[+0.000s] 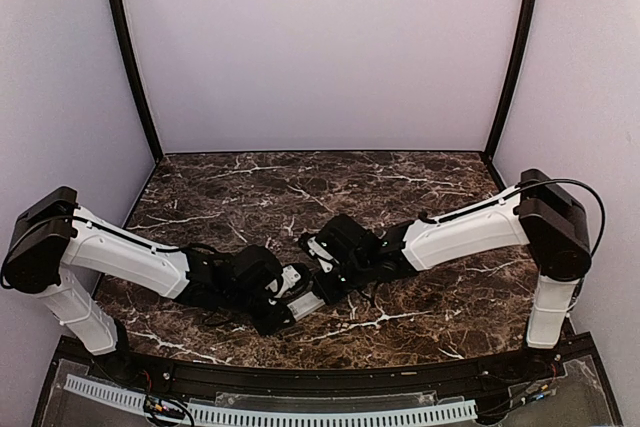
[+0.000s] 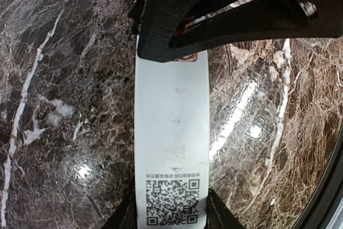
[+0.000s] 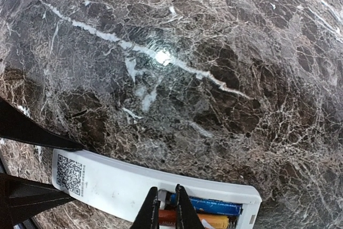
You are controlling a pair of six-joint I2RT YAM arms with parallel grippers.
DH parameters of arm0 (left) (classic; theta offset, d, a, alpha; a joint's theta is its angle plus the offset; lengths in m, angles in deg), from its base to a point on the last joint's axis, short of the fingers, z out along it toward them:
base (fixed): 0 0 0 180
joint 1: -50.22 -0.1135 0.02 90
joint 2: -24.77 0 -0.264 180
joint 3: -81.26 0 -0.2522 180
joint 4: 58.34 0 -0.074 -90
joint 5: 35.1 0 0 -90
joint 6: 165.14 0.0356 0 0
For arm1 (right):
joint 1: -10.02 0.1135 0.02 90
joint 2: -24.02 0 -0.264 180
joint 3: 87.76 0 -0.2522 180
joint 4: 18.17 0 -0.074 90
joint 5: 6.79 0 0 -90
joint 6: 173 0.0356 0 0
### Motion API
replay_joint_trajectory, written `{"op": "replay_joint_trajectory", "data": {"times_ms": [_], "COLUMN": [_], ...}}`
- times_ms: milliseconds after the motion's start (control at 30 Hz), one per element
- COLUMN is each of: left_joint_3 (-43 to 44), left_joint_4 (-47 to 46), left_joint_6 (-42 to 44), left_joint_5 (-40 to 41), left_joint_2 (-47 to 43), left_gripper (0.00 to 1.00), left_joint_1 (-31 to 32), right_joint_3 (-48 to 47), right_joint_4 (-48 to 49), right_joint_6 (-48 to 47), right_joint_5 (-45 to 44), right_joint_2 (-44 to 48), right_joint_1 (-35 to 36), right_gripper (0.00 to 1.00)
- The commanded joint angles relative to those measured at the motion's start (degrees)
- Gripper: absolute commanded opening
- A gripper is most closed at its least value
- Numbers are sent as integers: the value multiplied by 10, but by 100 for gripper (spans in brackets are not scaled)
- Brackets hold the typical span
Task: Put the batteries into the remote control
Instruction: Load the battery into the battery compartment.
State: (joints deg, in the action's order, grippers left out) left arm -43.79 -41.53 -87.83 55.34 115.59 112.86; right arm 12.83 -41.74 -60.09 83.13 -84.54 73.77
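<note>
The remote control point(image 2: 171, 122) is a slim white bar lying back side up, with a QR label at one end. My left gripper point(image 2: 171, 215) is shut on that labelled end, one finger point(image 2: 221, 214) on each long edge. At the other end the recess lies uncovered, holding a blue battery point(image 3: 214, 205) and an orange battery point(image 3: 220, 221) side by side. My right gripper point(image 3: 166, 190) hangs over the inner end of the recess, its thin tips nearly together with nothing between them. In the top view both grippers meet over the remote control point(image 1: 305, 304) at the table's near middle.
The table point(image 1: 420, 182) is dark marble, enclosed by pale walls on three sides. A black rim point(image 2: 328, 197) and a white slotted cable strip point(image 1: 300, 412) run along the near edge behind the arms' bases.
</note>
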Motion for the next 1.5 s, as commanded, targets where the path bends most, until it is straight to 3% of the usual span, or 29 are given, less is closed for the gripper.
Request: {"op": "replay_joint_trajectory", "data": {"times_ms": [0, 433, 633, 967, 1300, 1467], "left_joint_3": [-5, -5, -4, -6, -2, 0], "left_joint_4": [44, 40, 39, 37, 41, 44], "left_joint_6": [2, 9, 9, 10, 10, 8], "left_joint_5": [19, 12, 10, 7, 7, 9], "left_joint_2": [-2, 7, 11, 11, 8, 8], "left_gripper": [39, 39, 39, 39, 40, 40], "left_joint_1": [1, 0, 0, 0, 0, 0], "right_joint_3": [21, 18, -23, 3, 40, 57], "right_joint_4": [-53, -56, -50, -6, 13, 9], "right_joint_6": [-19, -37, -56, -37, -49, -48], "right_joint_5": [-35, -40, 17, 39, -19, -26], "right_joint_2": [0, 7, 13, 26, 22, 30], "right_joint_1": [3, -1, -1, 0, 0, 5], "right_gripper": [10, 12, 17, 21, 12, 12]}}
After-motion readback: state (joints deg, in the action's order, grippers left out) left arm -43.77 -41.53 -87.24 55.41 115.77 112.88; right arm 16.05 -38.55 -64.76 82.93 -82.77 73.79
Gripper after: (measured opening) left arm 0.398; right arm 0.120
